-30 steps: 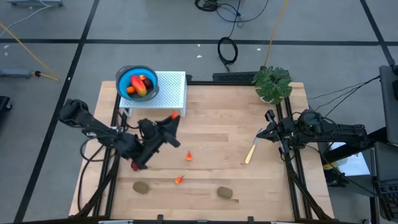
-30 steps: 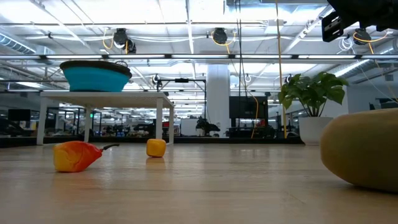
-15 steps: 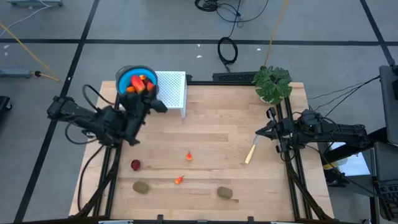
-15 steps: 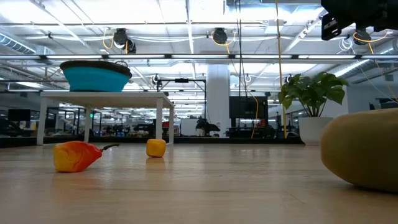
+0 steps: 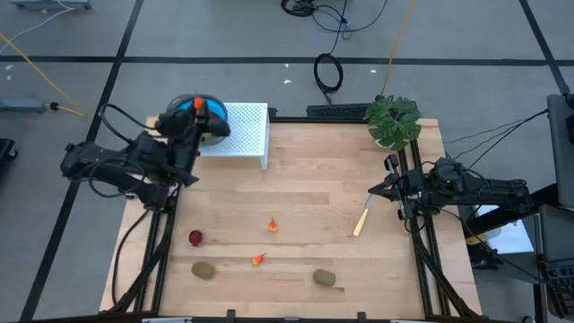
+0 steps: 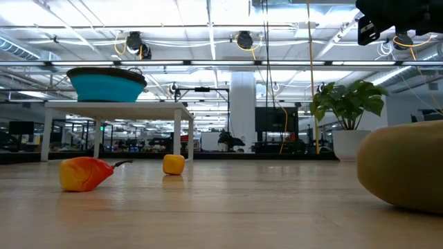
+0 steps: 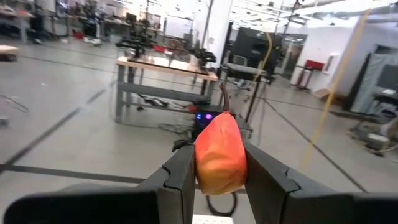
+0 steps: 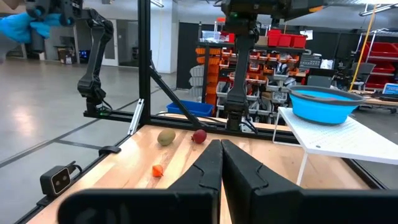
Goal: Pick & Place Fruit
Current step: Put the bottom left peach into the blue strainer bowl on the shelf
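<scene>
Where ceiling lights glare, fruit (image 6: pixel 85 173) dots the wooden table (image 5: pixel 341 188).

- Left arm (image 5: pixel 117 166), left of frame: matte black jointed links with black cables looping over them.
- Right arm (image 5: pixel 475 190), right of frame: the same black build, cables trailing off its rear.
- Each end effector has two blocky dark fingers (image 7: pixel 180 180).

Pale wooden table top (image 5: pixel 323 188), smooth, with visible plank grain and a light satin sheen. Blue round bowl (image 8: pixel 321 104), smooth plastic-looking, on a white perforated metal-looking stand (image 5: pixel 248 133). Orange-red oval toy fruit (image 7: pixel 219 155), matt and slightly soft-looking, between dark matt plastic-looking fingers (image 7: pixel 180 180).
</scene>
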{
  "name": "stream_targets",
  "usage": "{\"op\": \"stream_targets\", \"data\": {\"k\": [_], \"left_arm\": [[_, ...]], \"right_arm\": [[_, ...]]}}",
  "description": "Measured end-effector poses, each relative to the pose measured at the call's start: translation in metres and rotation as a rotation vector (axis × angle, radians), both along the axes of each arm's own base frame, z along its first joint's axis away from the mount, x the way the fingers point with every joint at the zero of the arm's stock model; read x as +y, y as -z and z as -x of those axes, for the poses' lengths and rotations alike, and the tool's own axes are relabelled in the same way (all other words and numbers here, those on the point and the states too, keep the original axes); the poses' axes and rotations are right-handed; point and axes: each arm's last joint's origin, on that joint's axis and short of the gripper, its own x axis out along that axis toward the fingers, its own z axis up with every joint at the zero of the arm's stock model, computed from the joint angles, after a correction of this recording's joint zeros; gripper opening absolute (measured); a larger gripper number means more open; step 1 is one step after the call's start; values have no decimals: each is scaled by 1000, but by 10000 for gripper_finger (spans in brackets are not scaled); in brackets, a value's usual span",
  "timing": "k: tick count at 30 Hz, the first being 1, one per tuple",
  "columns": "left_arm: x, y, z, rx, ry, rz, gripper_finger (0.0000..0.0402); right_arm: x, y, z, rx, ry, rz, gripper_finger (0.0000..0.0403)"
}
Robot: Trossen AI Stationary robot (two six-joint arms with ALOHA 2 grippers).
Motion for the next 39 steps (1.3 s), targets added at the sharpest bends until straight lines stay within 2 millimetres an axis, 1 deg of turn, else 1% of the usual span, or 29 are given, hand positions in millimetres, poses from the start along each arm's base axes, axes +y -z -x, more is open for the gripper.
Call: {"op": "stream_targets", "data": {"k": [6, 15, 20, 23, 31, 39], "left_arm": [[11, 3, -3, 67, -53, -7, 108], [22, 18, -13, 109, -104, -11, 108], [26, 28, -19, 92, -53, -36, 108], [32, 34, -22, 87, -4, -47, 108], [59, 51, -23, 72, 69, -7, 108], [92, 63, -15, 113, 91, 62, 108]], "right_arm": [[0, 0, 0, 0, 0, 0, 0], [-1, 0, 0, 0, 22, -2, 0], [-3, -1, 0, -8, 93, -8, 0], [-3, -2, 0, -24, 103, -9, 0], [-3, -3, 0, -33, 102, -9, 0], [-3, -3, 0, -31, 103, -9, 0]]}}
